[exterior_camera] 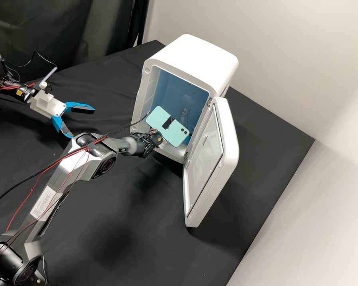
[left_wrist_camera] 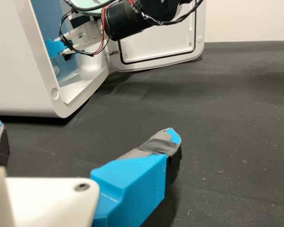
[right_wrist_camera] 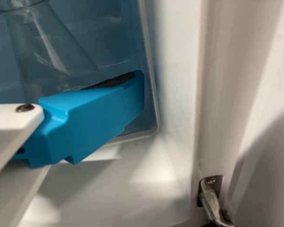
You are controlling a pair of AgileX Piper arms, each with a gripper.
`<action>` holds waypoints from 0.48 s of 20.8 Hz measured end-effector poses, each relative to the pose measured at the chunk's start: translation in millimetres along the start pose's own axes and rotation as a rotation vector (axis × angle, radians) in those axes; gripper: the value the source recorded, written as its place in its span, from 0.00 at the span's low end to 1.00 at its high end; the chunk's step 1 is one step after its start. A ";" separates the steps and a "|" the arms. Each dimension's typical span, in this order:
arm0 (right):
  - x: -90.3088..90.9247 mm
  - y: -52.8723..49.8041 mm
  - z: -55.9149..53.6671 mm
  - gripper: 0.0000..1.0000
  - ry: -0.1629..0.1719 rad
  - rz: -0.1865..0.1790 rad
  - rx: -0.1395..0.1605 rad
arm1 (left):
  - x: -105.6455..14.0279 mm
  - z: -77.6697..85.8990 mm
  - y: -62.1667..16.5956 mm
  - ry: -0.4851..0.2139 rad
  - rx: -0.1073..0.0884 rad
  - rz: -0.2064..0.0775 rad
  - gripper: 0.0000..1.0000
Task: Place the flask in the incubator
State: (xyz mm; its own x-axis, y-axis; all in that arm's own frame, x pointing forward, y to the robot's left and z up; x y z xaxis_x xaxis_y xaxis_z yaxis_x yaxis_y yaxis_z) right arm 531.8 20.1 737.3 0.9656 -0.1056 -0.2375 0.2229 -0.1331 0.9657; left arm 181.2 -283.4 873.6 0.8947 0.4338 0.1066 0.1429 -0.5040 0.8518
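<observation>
Setting the flask (right_wrist_camera: 42, 52), now inside the incubator (exterior_camera: 195, 59) by the bench's (exterior_camera: 127, 222) back edge, flat on its floor matters most; I cannot tell if the right gripper (left_wrist_camera: 59, 46) grips it. The left gripper (exterior_camera: 81, 122) hangs wide open.

The incubator (exterior_camera: 195, 59) has a smooth, faintly glossy white plastic shell and a pale blue lining. Its door (exterior_camera: 230, 147), at five o'clock of the body, hangs on a dull metal hinge (right_wrist_camera: 210, 198). The flask (right_wrist_camera: 42, 47) is clear glass. Matt black cloth covers the bench (exterior_camera: 127, 222). The left gripper (exterior_camera: 80, 122) has smooth blue plastic fingers (left_wrist_camera: 132, 184), their tips wrapped in grey tape (left_wrist_camera: 156, 142)
</observation>
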 end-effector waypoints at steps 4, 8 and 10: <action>-5.1 -0.7 0.9 1.00 0.003 0.002 0.000 | 0.0 0.0 0.0 0.000 0.000 0.000 1.00; -24.5 3.3 -4.4 1.00 0.046 0.035 0.000 | 0.0 0.0 0.0 0.000 0.001 0.000 1.00; -36.2 5.8 -6.7 1.00 0.068 0.059 0.006 | 0.0 0.0 0.0 0.000 0.001 0.000 1.00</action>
State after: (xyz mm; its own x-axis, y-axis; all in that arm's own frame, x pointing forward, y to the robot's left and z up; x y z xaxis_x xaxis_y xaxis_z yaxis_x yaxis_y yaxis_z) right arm 499.0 29.8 752.2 0.9840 -0.0467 -0.1719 0.1643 -0.1348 0.9772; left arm 181.2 -283.4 873.6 0.8947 0.4338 0.1066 0.1433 -0.5046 0.8514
